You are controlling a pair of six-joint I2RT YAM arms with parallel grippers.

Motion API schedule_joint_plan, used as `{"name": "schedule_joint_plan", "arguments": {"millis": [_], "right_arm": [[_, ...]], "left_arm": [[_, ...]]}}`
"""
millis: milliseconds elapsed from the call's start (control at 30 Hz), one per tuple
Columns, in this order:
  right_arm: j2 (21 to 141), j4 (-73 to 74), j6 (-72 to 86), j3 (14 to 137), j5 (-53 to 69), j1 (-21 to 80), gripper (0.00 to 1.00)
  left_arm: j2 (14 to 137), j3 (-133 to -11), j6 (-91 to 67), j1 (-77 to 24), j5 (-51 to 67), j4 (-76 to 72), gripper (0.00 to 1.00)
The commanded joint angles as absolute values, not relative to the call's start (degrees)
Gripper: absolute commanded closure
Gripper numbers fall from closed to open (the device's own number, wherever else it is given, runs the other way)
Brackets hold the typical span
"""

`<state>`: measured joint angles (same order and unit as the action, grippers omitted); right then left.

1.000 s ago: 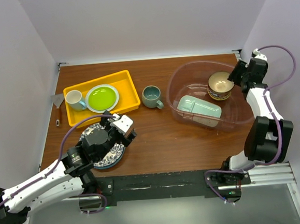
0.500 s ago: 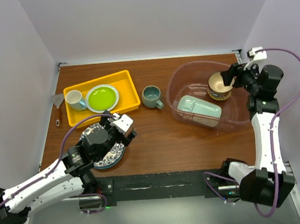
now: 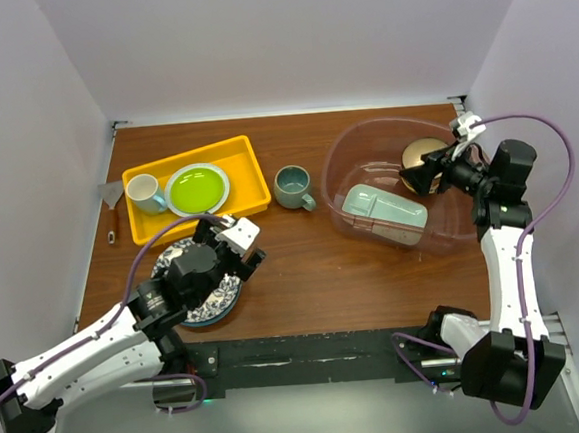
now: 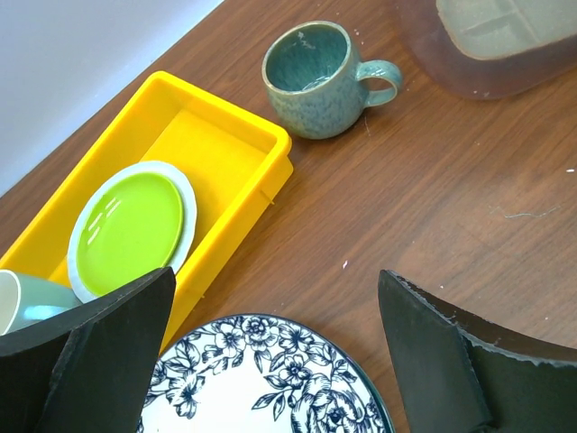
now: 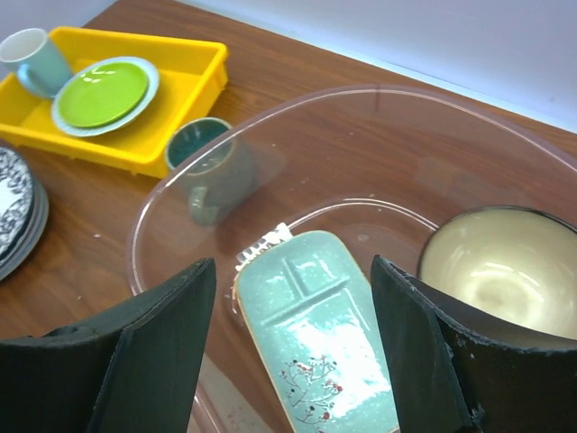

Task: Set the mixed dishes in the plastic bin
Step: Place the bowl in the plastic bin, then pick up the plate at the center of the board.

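The transparent pink-tinted plastic bin (image 3: pixel 451 232) sits at the right of the top view and holds the tan bowl with yellow centre (image 5: pixel 496 271) and the mint-green divided rectangular tray (image 3: pixel 382 212). The grey-green mug (image 3: pixel 293 186) stands on the wooden tabletop (image 3: pixel 313 265), left of the bin. The right pincer (image 5: pixel 293 343) hovers over the bin, fingers apart and empty. The left pincer (image 3: pixel 240 245), also apart, hovers over the blue-patterned plate (image 4: pixel 270 383) at lower left.

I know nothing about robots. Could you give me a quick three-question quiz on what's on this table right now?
1. True or false: the grey-green mug sits inside the plastic bin.
2. Which dish is closest to the left gripper? A) blue-patterned plate B) lime-green plate C) pale cup
3. Fill in: the bin holds ___ dishes, the tan bowl and the mint-green divided tray.
Key: 1 false; 2 A; 3 two.
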<state>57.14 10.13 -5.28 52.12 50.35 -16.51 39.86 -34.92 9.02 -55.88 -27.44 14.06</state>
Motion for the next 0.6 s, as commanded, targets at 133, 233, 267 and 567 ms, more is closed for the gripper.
{"name": "schedule_joint_plan", "arguments": {"millis": [133, 233, 267, 567], "right_arm": [[57.3, 13.0, -9.3, 53.3, 57.0, -16.6, 0.21], [57.1, 13.3, -9.4, 53.4, 57.6, -16.6, 0.21], [57.0, 13.3, -9.5, 53.4, 57.7, -16.6, 0.21], [57.0, 13.7, -9.7, 53.5, 58.4, -16.6, 0.21]], "left_arm": [[41.6, -37.3, 0.4, -55.5, -28.7, 14.1, 0.0], [41.8, -38.1, -5.2, -55.5, -29.0, 16.0, 0.0], [42.0, -38.4, -6.4, -55.5, -29.2, 16.8, 0.0], [41.6, -41.1, -23.6, -55.5, -34.9, 25.7, 0.0]]}}
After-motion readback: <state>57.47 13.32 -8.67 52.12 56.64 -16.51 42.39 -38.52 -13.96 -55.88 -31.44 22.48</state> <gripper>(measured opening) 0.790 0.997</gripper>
